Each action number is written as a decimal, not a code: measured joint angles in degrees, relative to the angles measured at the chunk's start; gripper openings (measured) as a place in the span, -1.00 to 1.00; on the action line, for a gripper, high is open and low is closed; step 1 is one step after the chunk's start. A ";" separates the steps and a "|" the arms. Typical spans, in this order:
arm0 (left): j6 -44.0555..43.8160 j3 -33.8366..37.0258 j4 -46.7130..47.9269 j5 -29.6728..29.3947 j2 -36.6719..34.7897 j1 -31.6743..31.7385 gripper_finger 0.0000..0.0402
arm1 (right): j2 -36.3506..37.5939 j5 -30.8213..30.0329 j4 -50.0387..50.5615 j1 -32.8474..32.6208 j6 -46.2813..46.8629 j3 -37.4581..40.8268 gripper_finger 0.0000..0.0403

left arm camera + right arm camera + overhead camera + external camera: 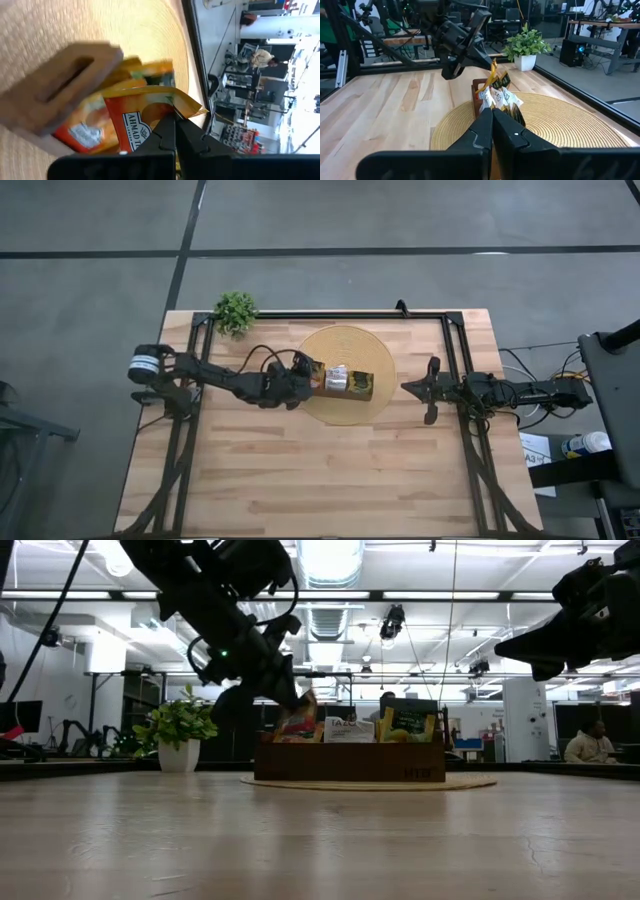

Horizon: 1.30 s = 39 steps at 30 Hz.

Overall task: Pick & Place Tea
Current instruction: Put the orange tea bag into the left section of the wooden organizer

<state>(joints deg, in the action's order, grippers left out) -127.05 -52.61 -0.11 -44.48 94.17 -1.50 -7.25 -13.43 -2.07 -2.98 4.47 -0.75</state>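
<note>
Now | left pincer clamped on orange sachet (over box) | right pincer together, aloft

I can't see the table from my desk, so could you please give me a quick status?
Left gripper shut on an orange tea sachet at the wooden box. Right gripper shut, waiting beside the mat. Nothing in the way.

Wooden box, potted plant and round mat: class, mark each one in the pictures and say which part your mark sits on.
wooden box [350, 761], low view, on its front wall.
potted plant [236, 311], high view, on its leaves.
round mat [570, 131], right wrist view, on a bare woven part.
</note>
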 joint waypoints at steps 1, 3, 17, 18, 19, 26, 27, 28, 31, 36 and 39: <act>0.30 -0.01 0.53 -0.69 -0.04 0.00 -1.00 | 0.00 0.00 0.02 0.00 -0.02 0.00 -0.96; 0.81 -0.01 1.58 -1.14 -0.24 0.02 -1.00 | 0.00 0.00 0.02 0.00 -0.02 0.00 -0.96; 3.11 0.16 0.96 -4.42 -0.02 0.00 -0.94 | 0.00 0.01 0.01 0.00 -0.02 0.00 -0.96; 3.35 0.16 0.79 -4.49 -0.03 0.02 -0.89 | 0.00 0.01 0.02 0.00 -0.02 0.00 -0.96; 3.52 0.16 0.45 -4.50 -0.02 0.02 -0.84 | 0.00 0.00 0.02 0.00 -0.02 0.00 -0.96; 3.79 0.31 -1.03 -4.05 -0.04 0.02 -0.36 | 0.00 0.01 0.02 0.00 -0.02 0.00 -0.96; 3.51 0.31 -1.07 -3.75 -0.04 0.02 -0.29 | 0.00 0.02 0.02 0.00 -0.02 0.00 -0.96; 2.95 0.31 -1.18 -3.22 -0.08 0.00 -0.24 | 0.00 0.01 0.01 0.00 -0.02 -0.01 -0.96; 1.92 0.34 -1.64 -1.24 -0.53 0.00 -0.12 | 0.00 0.01 0.01 0.00 -0.02 0.00 -0.96; 6.39 -0.02 -2.20 -0.58 -2.74 0.00 -0.06 | 0.00 0.02 0.01 0.00 -0.02 0.00 -0.96; 11.97 -0.04 -2.23 -0.59 -4.24 0.72 -0.06 | 0.00 0.02 0.00 0.00 -0.02 -0.01 -0.96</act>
<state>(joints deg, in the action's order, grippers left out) -115.08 -52.64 -2.34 -45.07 89.93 -0.78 -7.25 -13.41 -2.07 -2.98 4.45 -0.76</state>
